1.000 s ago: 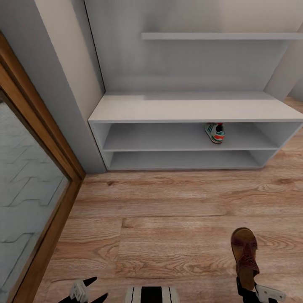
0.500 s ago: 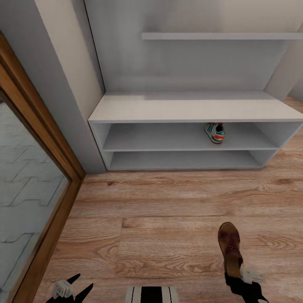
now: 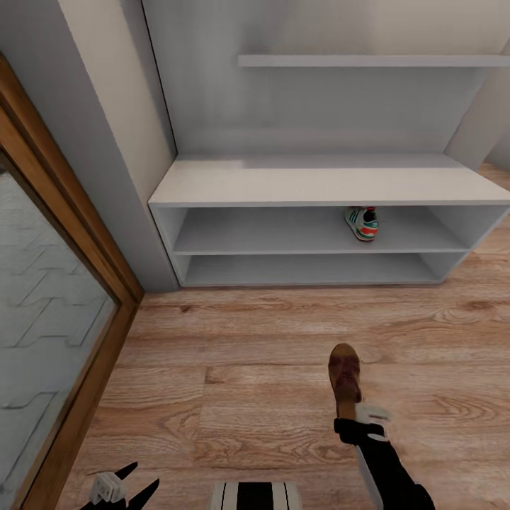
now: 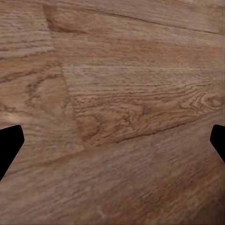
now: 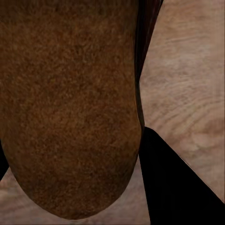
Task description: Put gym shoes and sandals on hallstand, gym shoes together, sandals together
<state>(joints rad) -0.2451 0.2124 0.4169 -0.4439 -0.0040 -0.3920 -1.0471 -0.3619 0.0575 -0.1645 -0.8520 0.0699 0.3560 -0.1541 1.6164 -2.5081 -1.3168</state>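
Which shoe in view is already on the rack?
The gym shoe, white with green stripes, sits on the hallstand's upper open shelf; the brown sandal is held in the right gripper.

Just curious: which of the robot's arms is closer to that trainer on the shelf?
Right. The right gripper, holding a sandal, is nearer the trainer; the left gripper hangs farther back.

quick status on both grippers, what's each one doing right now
Left gripper: open, holding nothing, above bare floor.
Right gripper: shut on a brown sandal, carried off the floor.
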